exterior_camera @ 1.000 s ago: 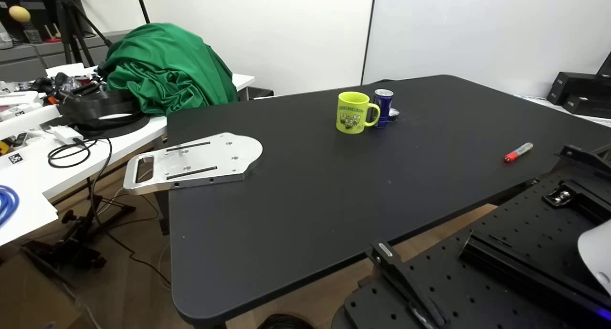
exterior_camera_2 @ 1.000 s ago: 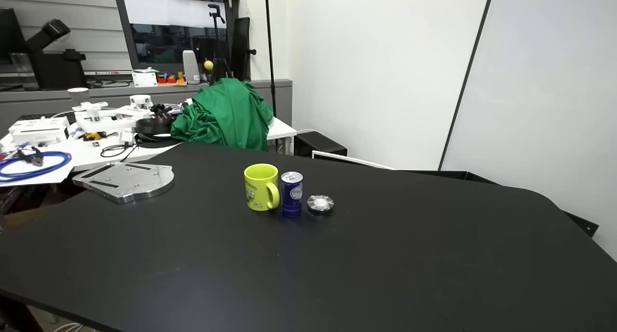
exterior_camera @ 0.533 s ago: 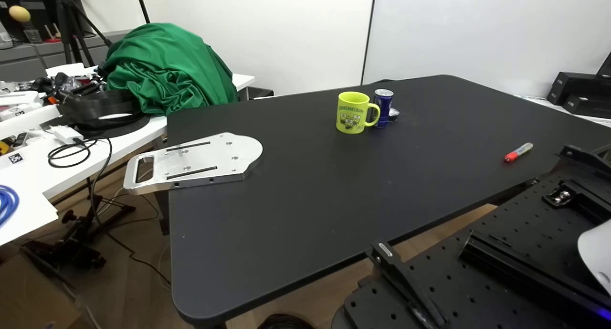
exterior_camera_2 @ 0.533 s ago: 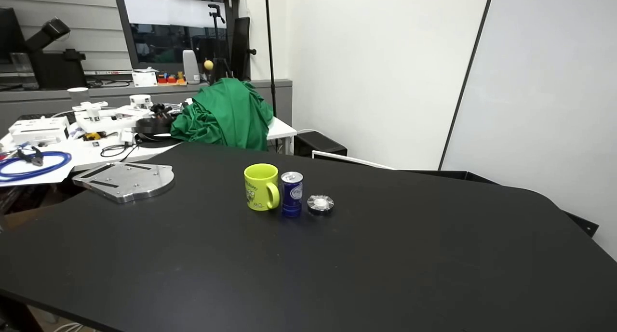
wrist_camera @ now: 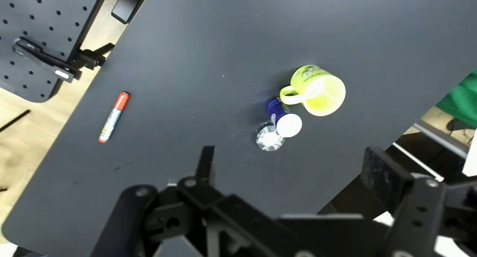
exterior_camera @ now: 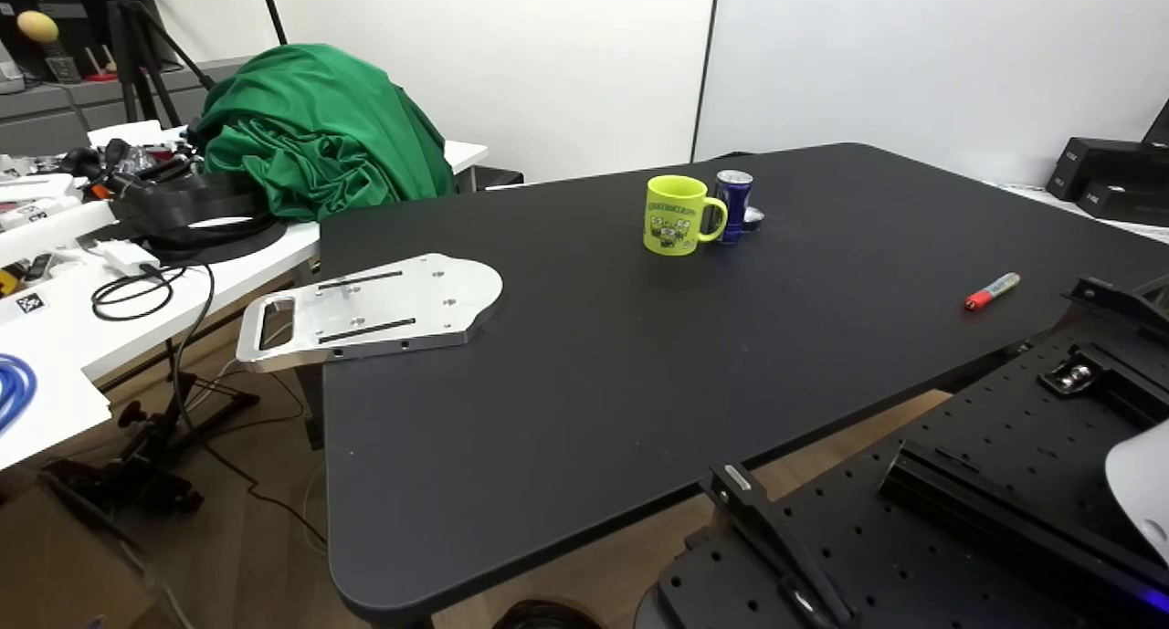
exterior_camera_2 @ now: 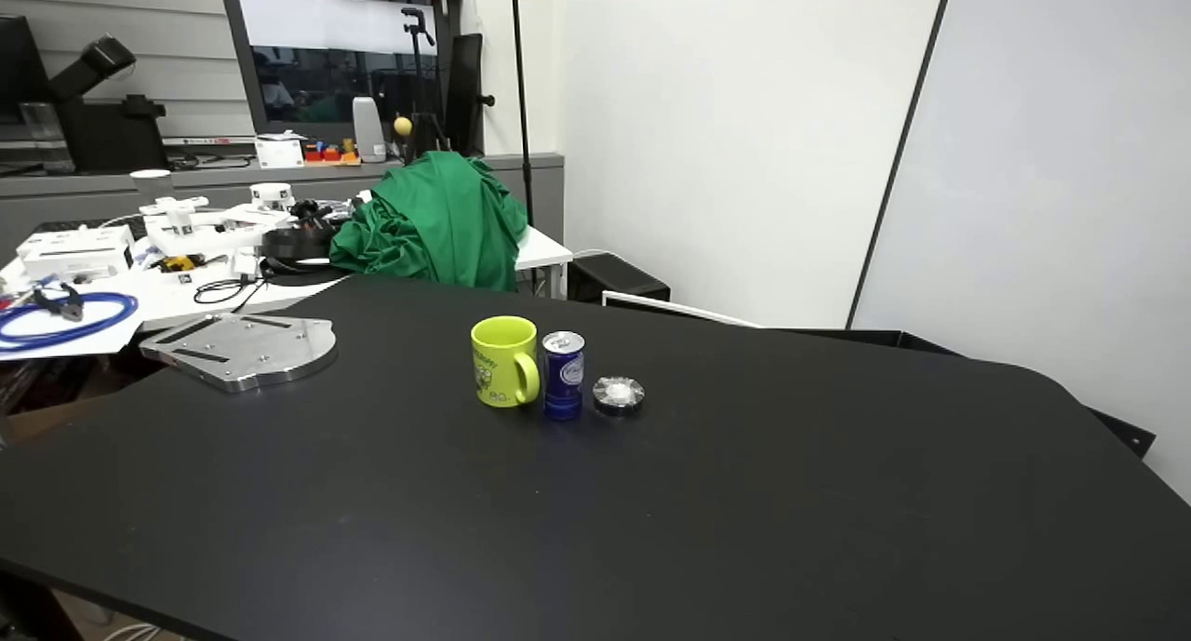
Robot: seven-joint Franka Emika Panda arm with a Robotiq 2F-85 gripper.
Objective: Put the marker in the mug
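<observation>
slim red-capped plastic-looking marker (wrist_camera: 113, 117) lies outside the cylindrical yellow-green ceramic-looking mug (wrist_camera: 316, 88); black tool (wrist_camera: 291, 163) is spread, empty; grasping and placing remain.

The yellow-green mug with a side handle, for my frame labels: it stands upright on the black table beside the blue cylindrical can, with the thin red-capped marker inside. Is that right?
No: in the wrist view the marker lies on the table, apart from the mug. The mug does stand upright beside the can.
</observation>
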